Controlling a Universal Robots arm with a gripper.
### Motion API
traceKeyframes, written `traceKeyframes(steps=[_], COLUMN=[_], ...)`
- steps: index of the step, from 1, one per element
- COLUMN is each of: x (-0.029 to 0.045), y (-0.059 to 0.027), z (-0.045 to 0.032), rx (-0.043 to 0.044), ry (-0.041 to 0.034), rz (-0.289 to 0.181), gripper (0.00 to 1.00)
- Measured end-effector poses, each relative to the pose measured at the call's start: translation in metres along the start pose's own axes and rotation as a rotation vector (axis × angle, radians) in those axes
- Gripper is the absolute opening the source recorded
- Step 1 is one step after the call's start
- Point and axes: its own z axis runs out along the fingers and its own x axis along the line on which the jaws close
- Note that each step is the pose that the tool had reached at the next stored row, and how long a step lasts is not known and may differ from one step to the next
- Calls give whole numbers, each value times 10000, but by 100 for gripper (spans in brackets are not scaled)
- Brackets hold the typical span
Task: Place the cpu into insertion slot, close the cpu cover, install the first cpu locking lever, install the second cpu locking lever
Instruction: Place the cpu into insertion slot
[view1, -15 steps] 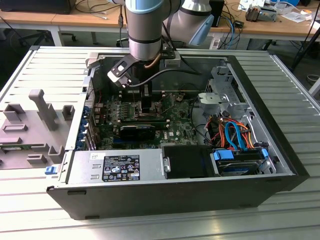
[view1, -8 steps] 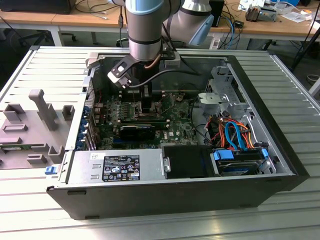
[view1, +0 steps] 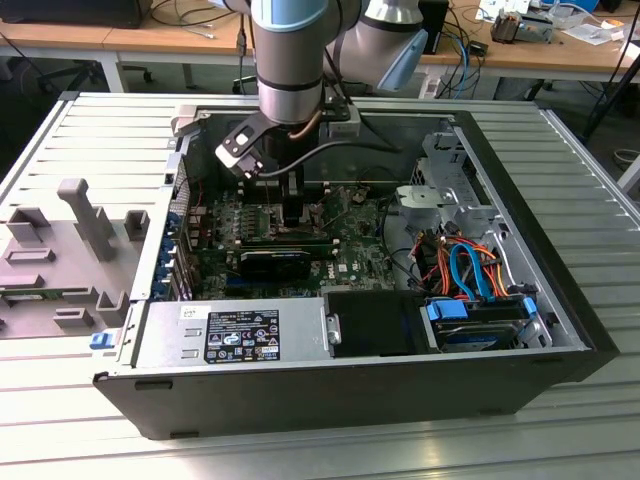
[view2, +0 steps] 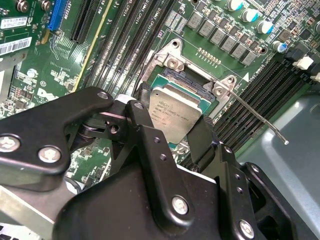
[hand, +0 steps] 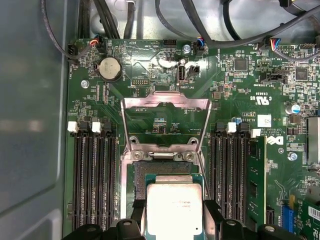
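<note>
Hand (view2: 172, 122) gripping cpu (hand: 174, 207) above insertion slot (hand: 159, 171), cpu cover (hand: 145, 102) open, memory slots (hand: 95, 175) flanking

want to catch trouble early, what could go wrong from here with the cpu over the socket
1. The hand grips the cpu over the insertion slot. In the second wrist view it looks offset from the slot, so it might land askew on the contacts.
2. A thin locking lever juts out close to one finger and could snag it.
</note>
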Motion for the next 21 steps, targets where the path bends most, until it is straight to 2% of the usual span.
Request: traceKeyframes(steps=[21], x=[14], y=[-1], z=[59], rx=[-1], ry=[1], rz=[2], gripper=[54])
